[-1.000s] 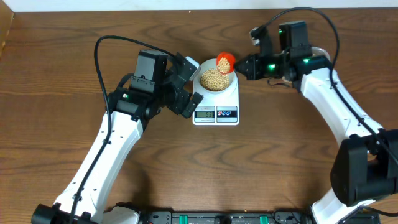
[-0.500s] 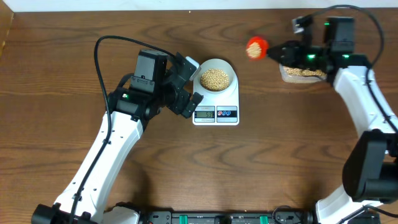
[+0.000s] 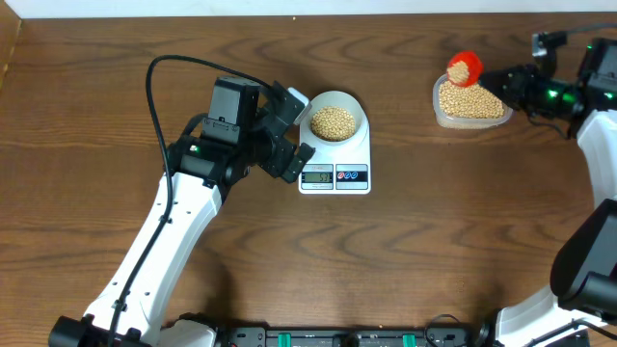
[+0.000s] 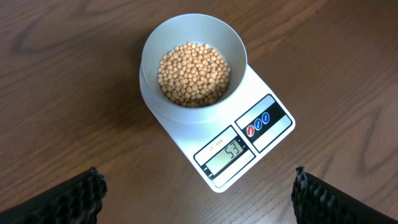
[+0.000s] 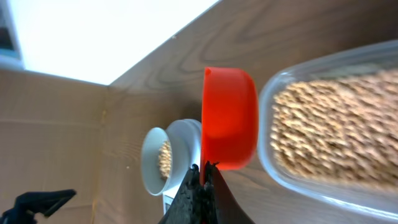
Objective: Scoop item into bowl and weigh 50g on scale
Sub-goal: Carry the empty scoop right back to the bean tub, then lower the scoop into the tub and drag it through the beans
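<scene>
The pale bowl (image 3: pixel 335 120) holds tan beans (image 3: pixel 333 120) and sits on the white scale (image 3: pixel 335 175). In the left wrist view the bowl (image 4: pixel 193 43) with its beans (image 4: pixel 194 73) stands on the scale (image 4: pixel 261 146), whose display reads 53. My left gripper (image 3: pixel 289 130) is open and empty beside the scale's left edge; its fingertips (image 4: pixel 199 199) frame the scale's display end. My right gripper (image 3: pixel 509 85) is shut on the handle of a red scoop (image 3: pixel 464 67), which holds a few beans over the left end of the clear tub (image 3: pixel 470 102). The right wrist view shows the gripper (image 5: pixel 204 177) and the scoop (image 5: pixel 229 118).
The clear plastic tub (image 5: pixel 329 137) of beans stands at the back right, well apart from the scale. The table's far edge and a white wall lie behind it. Cables loop above both arms.
My right gripper carried the red scoop from over the bowl rightward to the clear tub. The left arm, bowl and scale have not moved.
</scene>
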Action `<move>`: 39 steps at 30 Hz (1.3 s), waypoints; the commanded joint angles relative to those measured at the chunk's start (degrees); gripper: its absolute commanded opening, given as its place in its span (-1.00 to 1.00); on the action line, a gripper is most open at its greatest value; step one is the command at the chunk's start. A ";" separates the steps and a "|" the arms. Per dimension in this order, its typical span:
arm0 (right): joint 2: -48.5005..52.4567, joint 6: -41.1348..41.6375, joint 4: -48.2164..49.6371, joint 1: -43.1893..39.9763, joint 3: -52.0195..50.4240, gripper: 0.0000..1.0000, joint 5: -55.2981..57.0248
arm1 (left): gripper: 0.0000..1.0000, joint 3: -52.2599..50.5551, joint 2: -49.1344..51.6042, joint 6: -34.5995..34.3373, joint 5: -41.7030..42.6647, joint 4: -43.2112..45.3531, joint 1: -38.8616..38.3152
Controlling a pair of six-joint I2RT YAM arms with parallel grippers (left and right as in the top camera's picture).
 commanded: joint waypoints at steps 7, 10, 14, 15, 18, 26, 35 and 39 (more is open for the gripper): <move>-1.62 -5.29 -3.10 -0.31 -0.11 -0.97 9.57 | 0.96 -0.13 0.44 0.13 -0.35 -0.11 0.02; -1.62 -7.30 -3.41 0.55 -0.11 -0.98 12.72 | 0.95 -0.13 0.44 0.13 -0.35 -0.09 0.02; -1.64 -9.75 -3.41 2.27 -0.11 -0.97 16.72 | 0.96 -0.11 0.44 0.13 -0.35 -0.09 0.02; -1.64 -10.21 -3.43 2.75 -0.11 -0.97 17.99 | 0.96 -0.13 0.44 0.13 -0.35 -0.09 0.02; -1.64 -11.10 -3.50 4.31 -0.11 -0.98 20.72 | 0.96 -0.11 0.44 0.13 -0.35 -0.09 0.02; -2.32 -12.76 -4.81 7.04 0.02 -0.98 27.30 | 0.96 -0.13 0.44 0.13 -0.35 -0.09 0.02; -6.84 -14.34 -6.86 8.90 0.04 -0.98 36.02 | 0.96 -0.13 0.44 0.13 -0.35 -0.11 0.02; -9.33 -14.73 -6.91 10.47 0.04 -0.98 39.95 | 0.96 -0.13 0.44 0.11 -0.35 -0.11 0.02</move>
